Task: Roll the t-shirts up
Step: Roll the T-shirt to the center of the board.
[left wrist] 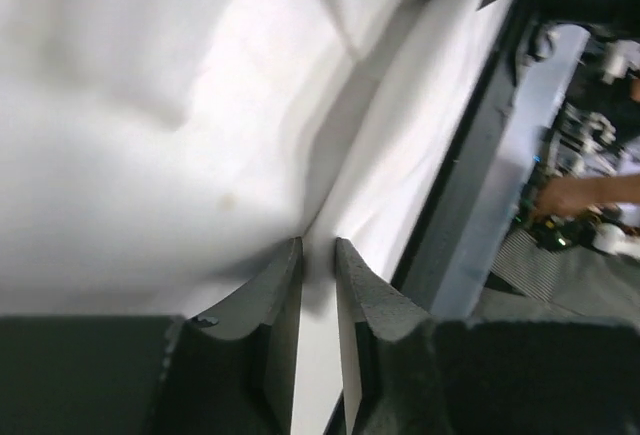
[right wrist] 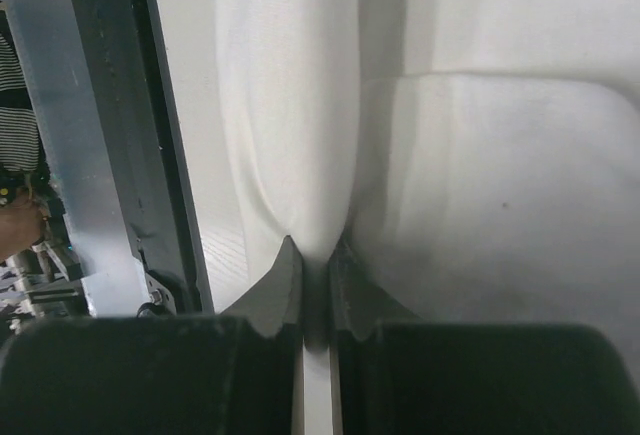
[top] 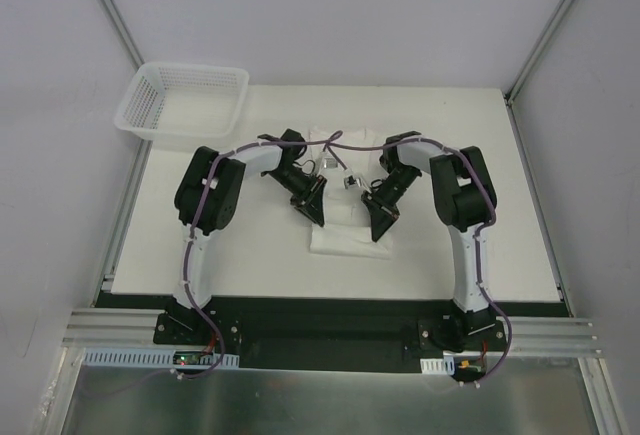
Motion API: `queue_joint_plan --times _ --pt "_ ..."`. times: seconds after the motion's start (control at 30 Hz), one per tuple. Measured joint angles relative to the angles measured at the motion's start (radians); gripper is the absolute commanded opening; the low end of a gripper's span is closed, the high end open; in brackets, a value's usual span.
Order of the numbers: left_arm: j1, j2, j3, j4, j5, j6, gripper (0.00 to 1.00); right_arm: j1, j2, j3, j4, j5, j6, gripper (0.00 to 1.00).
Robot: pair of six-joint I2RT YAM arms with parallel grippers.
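A white t-shirt [top: 350, 237] lies folded into a narrow band in the middle of the table, and both grippers are at its near end. My left gripper [top: 318, 217] is down at the band's left corner. In the left wrist view its fingers [left wrist: 318, 243] stand a narrow gap apart, with a fold of the t-shirt [left wrist: 150, 155] running up to the tips. My right gripper [top: 381, 230] is at the right corner. In the right wrist view it [right wrist: 315, 247] is shut on a pinched fold of the t-shirt [right wrist: 300, 155].
A white mesh basket [top: 185, 105] stands at the table's far left corner, overhanging the edge. The white tabletop [top: 480, 155] spreads around the shirt. A dark rail [top: 330, 315] carrying both arm bases runs along the near edge. Grey walls close in on both sides.
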Motion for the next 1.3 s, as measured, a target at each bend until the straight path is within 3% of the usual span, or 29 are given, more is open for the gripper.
queue_joint_plan --times 0.07,0.27,0.4,0.43,0.57,0.73,0.83,1.0,1.3 --pt "0.028 -0.037 -0.021 0.007 -0.065 0.002 0.29 -0.001 0.034 0.041 -0.036 0.010 0.009 0.01" --pt "0.120 -0.248 -0.150 0.050 -0.270 -0.006 0.34 -0.004 0.139 0.162 -0.134 0.027 0.059 0.01" --pt "0.120 -0.366 -0.260 0.087 -0.342 0.000 0.42 -0.005 0.191 0.221 -0.177 0.033 0.110 0.01" --pt "0.114 -0.406 -0.297 0.096 -0.360 0.009 0.50 -0.005 0.196 0.227 -0.181 0.033 0.120 0.01" --pt "0.030 -0.620 -0.421 0.122 -0.453 0.105 0.59 -0.006 0.229 0.266 -0.203 0.038 0.168 0.01" --pt "-0.205 -0.848 -0.518 0.223 -0.533 0.288 0.67 -0.008 0.239 0.275 -0.212 0.038 0.197 0.01" --pt "-0.312 -0.843 -0.524 0.275 -0.556 0.375 0.67 -0.008 0.239 0.275 -0.212 0.039 0.205 0.01" --pt "-0.390 -0.748 -0.542 0.357 -0.612 0.478 0.65 -0.008 0.241 0.277 -0.212 0.039 0.209 0.01" --pt "-0.418 -0.628 -0.551 0.421 -0.651 0.597 0.61 -0.009 0.241 0.277 -0.212 0.039 0.209 0.01"
